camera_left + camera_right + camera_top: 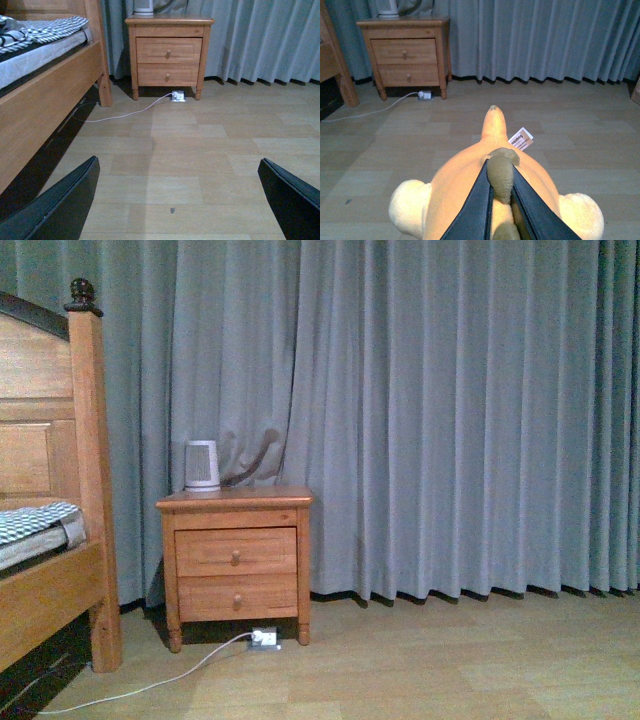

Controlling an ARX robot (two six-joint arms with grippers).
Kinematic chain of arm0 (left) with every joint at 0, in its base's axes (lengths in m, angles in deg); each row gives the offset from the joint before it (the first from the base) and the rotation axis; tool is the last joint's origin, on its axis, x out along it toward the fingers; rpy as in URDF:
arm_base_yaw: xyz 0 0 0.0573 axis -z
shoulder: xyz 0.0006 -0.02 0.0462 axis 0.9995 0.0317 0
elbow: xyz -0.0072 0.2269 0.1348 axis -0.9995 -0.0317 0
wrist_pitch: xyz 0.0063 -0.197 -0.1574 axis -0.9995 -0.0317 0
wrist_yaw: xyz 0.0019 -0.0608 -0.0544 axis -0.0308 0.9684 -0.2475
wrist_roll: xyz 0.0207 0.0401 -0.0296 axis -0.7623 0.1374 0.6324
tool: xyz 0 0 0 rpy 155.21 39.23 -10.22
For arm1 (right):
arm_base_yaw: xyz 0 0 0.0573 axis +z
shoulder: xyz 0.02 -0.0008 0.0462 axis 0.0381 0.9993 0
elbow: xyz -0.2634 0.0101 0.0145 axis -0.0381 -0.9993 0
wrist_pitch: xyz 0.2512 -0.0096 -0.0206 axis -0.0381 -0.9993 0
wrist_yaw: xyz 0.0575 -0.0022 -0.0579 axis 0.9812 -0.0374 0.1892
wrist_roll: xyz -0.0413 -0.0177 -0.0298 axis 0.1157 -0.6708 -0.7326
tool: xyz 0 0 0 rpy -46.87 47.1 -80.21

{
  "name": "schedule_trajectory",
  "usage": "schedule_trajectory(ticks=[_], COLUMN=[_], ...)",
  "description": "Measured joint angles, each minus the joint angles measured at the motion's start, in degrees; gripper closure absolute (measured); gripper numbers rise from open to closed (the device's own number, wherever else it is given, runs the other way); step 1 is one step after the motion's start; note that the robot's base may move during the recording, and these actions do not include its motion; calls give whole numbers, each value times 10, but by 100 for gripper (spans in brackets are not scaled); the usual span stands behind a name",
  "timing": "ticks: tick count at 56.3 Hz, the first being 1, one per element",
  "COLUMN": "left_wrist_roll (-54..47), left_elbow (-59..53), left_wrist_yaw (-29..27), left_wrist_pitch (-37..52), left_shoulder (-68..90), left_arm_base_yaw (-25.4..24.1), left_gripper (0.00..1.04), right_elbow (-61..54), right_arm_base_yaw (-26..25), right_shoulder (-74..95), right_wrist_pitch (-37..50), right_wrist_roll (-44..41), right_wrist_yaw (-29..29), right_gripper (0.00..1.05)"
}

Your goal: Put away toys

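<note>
In the right wrist view my right gripper point(499, 172) is shut on the orange-yellow plush toy point(465, 185), its dark fingers point(475, 210) pinching an olive-brown patch on the toy's back. The toy hangs above the wooden floor, with a white label point(521, 139) at its far end. In the left wrist view my left gripper point(182, 175) is open and empty, its two black fingers point(65, 200) wide apart over bare floor. Neither arm shows in the front view.
A wooden nightstand point(238, 560) with two drawers stands against the grey curtain point(450, 410), a white appliance point(201, 465) on top. A wooden bed point(50, 540) stands at the left. A white cable and plug point(262, 639) lie on the floor by the nightstand.
</note>
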Motion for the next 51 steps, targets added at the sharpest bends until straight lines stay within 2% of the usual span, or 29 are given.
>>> schedule_trajectory(ticks=[51], left_wrist_roll=[0], left_elbow=[0], left_wrist_yaw=[0], left_wrist_pitch=[0], left_shoulder=[0], left_arm_base_yaw=[0], left_gripper=[6], right_elbow=[0], right_arm_base_yaw=[0], right_shoulder=[0], right_wrist_pitch=[0], right_wrist_roll=[0], right_wrist_yaw=[0], right_gripper=[98])
